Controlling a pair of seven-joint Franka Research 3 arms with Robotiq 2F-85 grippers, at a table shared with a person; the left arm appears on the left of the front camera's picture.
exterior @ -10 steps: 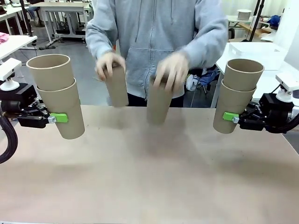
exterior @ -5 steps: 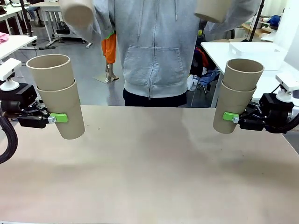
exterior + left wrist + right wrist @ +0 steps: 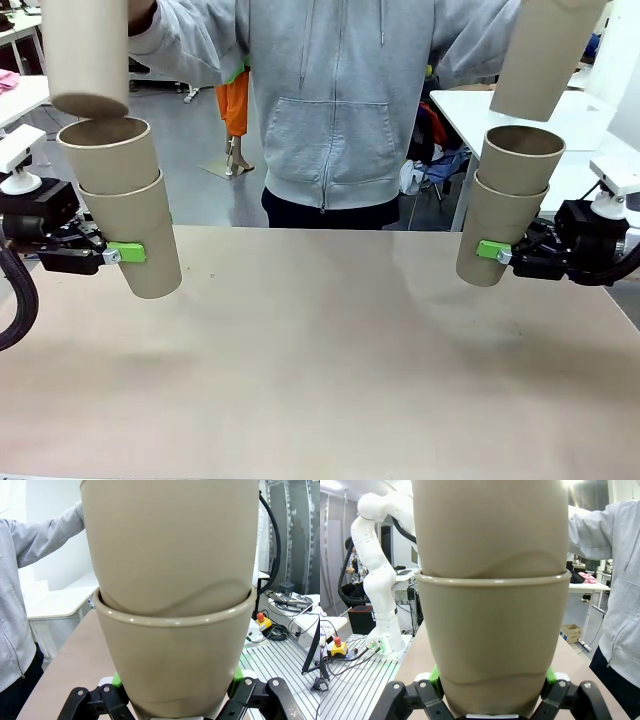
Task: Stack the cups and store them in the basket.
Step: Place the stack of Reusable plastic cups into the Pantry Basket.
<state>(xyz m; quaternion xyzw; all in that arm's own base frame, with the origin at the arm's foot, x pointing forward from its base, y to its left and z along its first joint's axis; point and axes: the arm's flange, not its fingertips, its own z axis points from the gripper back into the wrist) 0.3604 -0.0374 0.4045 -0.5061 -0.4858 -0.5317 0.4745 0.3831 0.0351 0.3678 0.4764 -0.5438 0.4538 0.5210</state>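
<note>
State of left end effector (image 3: 135, 254): pinched on the lower cup of the left stack (image 3: 118, 200), two cups nested, green pads (image 3: 125, 253) low on the taper. Stack held upright, clear above the desk (image 3: 320, 380).

State of right end effector (image 3: 487, 250): pressed onto the lower cup of the right stack (image 3: 512, 200), same hold.

Just above each end effector's stack, held by the person: left spare cup (image 3: 85, 50) over the open mouth, right spare cup (image 3: 545, 55) tilted.

Treat the cups as light, thin-walled and matte, probably cardboard-like. Expect the wall to dent under a hard squeeze. Grip low, across the wall, with moderate force. Expect nested cups to wedge and ride along together. Slip against the pads judged unlikely.

No brand, label or writing on the cup walls; plain tan throughout.
</note>
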